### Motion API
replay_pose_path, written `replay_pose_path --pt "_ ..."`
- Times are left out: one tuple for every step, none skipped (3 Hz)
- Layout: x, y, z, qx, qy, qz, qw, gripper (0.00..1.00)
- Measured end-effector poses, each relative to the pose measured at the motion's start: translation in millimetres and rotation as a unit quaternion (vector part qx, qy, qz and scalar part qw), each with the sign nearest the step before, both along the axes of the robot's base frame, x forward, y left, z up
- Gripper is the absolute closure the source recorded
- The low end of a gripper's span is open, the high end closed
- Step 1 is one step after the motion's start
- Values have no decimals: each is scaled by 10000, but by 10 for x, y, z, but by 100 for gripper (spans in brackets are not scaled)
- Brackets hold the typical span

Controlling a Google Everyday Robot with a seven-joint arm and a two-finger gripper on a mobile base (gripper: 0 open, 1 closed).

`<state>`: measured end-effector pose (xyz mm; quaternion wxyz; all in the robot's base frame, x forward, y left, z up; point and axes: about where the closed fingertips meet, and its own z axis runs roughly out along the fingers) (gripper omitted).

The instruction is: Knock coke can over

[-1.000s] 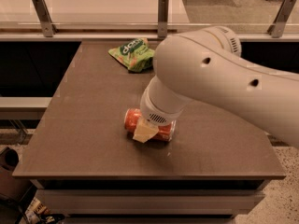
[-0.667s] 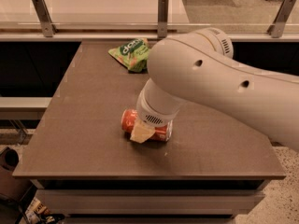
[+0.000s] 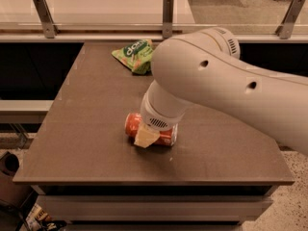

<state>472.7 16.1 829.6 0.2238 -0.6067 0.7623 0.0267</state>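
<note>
Coke can (image 3: 132, 124) is lying on its side near the middle of the brown tabletop (image 3: 82, 148), a little toward the front edge. Its long axis is running roughly from 10 o'clock to 4 o'clock across the table. The rounded orange-red end is pointing toward 10 o'clock, and the end with a silvery rim is pointing toward 4 o'clock. Which end carries the pull tab cannot be told.

The gripper (image 3: 147, 136) is sitting right at the can's middle, a pale cream part of it showing in front of the can on the 6 o'clock side and touching or overlapping it. The white wrist (image 3: 161, 112) is coming down on the can from above and covering its mid-section. How wide the gripper is standing, and whether it is gripping the can or only pressing against it, cannot be told. The thick white arm (image 3: 226, 81) is reaching in from 3 o'clock and filling the right half of the view.

A green snack bag (image 3: 134, 56) is lying flat at 12 o'clock from the can, well apart, near the far edge of the table. What is inside it is not showing.
</note>
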Motion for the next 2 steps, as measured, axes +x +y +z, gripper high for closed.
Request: replay_pose_path --pt "-4 7 0 -2 -1 8 10000 37" --pt "-7 14 0 -5 -2 17 10000 13"
